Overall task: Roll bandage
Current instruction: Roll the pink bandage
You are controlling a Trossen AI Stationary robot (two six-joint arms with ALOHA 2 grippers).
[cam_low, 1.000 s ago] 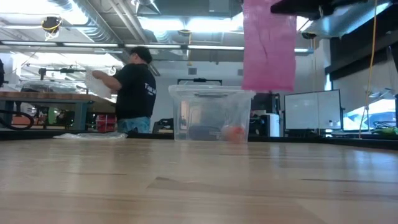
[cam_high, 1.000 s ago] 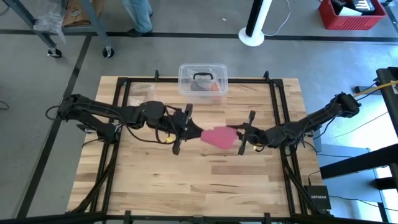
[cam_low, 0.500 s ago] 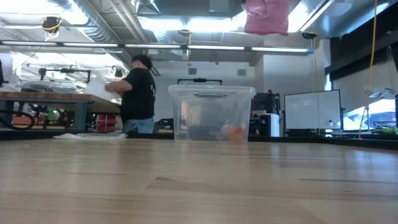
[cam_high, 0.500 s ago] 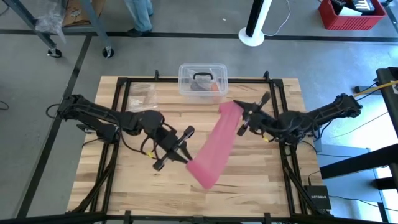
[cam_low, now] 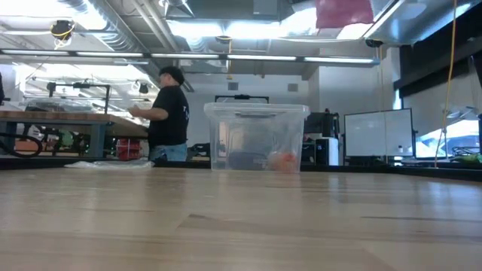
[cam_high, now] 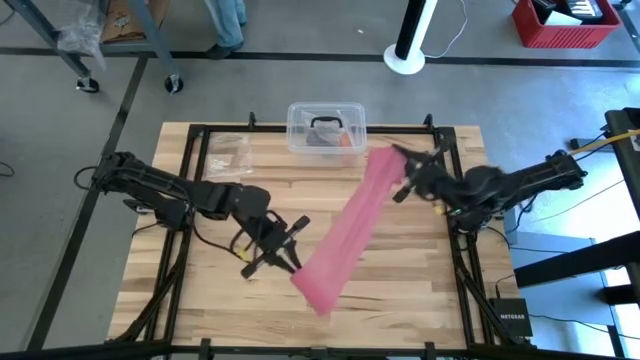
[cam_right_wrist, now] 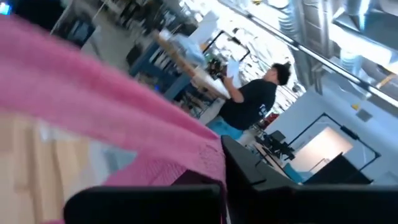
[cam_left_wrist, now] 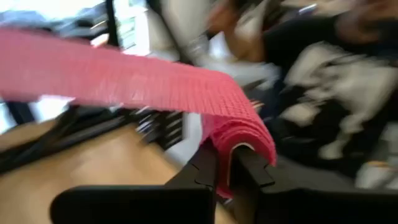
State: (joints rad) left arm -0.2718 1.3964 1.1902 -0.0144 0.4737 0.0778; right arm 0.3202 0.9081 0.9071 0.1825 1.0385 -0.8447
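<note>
I had the long pink-red strip of stretchy fabric, the bandage (cam_high: 345, 235), strung taut in the air above the wooden worktop (cam_high: 400, 300), both sets of jaws clenched on its ends. Its long axis ran diagonally, from the left gripper (cam_high: 290, 262) at the near end up to the right gripper (cam_high: 402, 160) at the far end, close to the clear plastic box (cam_high: 325, 128). Neither arm was nearer; each held its own end. A second before, the strip hung bunched between grippers drawn close together; since then they had spread well apart, stretching it out.
</note>
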